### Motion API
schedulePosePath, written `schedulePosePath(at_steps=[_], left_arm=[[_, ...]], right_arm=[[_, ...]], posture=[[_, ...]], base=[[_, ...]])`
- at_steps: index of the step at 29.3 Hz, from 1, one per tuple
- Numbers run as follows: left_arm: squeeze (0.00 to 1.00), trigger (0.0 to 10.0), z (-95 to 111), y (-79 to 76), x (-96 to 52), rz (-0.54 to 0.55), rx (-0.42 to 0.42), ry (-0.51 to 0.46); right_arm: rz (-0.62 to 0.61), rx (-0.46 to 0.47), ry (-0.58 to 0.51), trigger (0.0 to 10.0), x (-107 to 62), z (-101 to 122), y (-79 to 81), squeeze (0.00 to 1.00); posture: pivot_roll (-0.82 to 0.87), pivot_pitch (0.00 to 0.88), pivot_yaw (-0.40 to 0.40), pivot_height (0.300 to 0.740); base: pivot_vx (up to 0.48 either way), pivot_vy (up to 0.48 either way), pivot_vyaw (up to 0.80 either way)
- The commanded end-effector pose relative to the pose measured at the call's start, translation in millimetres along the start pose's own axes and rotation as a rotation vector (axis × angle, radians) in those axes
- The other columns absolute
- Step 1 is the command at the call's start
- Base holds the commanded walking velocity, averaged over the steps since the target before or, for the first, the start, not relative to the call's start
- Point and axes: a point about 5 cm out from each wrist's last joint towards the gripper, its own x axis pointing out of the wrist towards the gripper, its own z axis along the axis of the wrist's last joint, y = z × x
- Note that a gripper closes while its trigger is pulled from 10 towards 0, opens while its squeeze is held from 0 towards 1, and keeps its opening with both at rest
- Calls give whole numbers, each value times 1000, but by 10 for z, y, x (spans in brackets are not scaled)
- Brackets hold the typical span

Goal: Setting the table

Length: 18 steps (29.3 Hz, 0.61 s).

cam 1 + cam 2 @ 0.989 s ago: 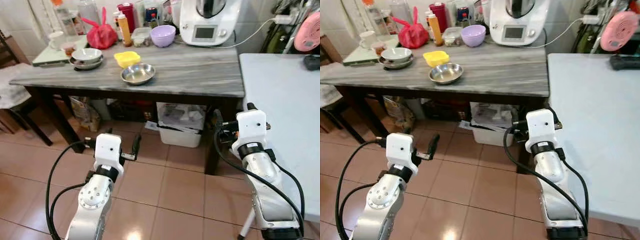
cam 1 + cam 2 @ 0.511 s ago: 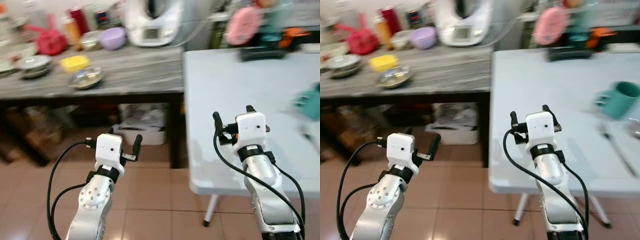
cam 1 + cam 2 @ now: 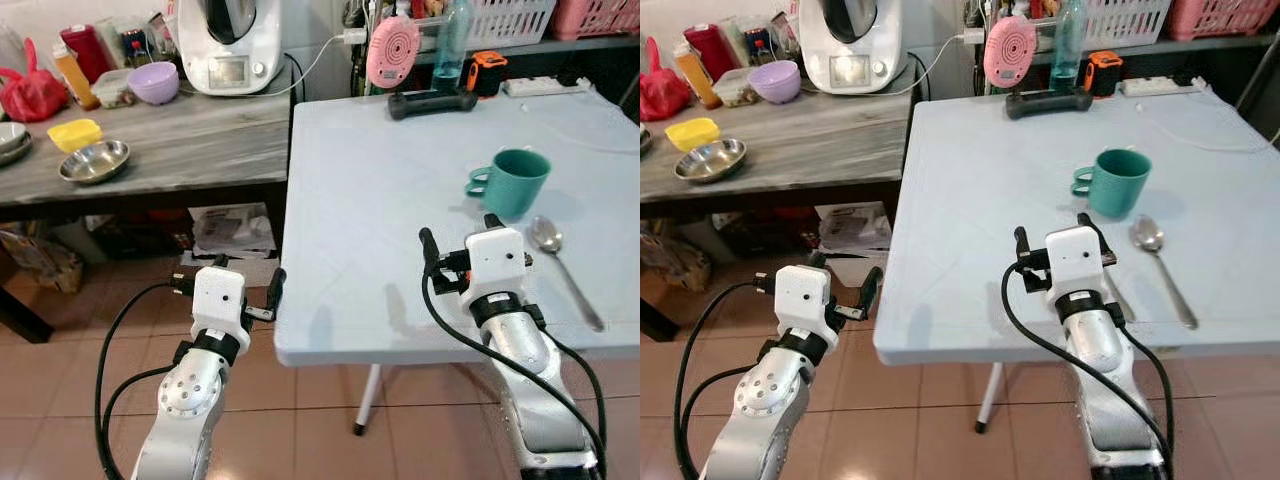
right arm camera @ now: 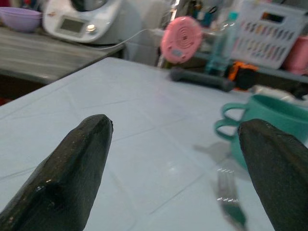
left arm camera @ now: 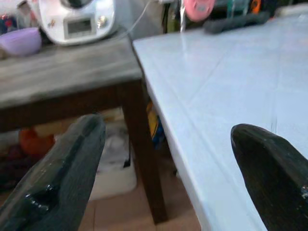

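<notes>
One teal ceramic mug [image 3: 511, 180], one silver metal spoon [image 3: 563, 268] and one silver fork [image 4: 228, 197] on the pale blue square table [image 3: 380, 190], all just ahead of the right gripper [image 3: 458, 238]. Mug upright, handle turned toward the left gripper [image 3: 243, 285]. Spoon lengthwise away from the robot, bowl at the far end, beside the mug. Both grippers empty, fingers spread wide; left one at the table's near corner, right one over the tabletop.
</notes>
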Motion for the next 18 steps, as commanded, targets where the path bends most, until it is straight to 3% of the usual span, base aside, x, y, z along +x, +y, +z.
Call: schedulePosePath(at_steps=[1, 18], left_arm=[[0, 10000, 16, 24, 2, 8, 10, -3], [0, 10000, 9, 11, 14, 2, 7, 0]], right_arm=[[10, -3, -13, 10000, -1, 38, 12, 0], [-31, 48, 39, 10000, 13, -42, -29, 0]], posture=[[-141, 64, 112, 740], [-140, 64, 117, 740]], base=[[0, -285, 0], [0, -264, 0]])
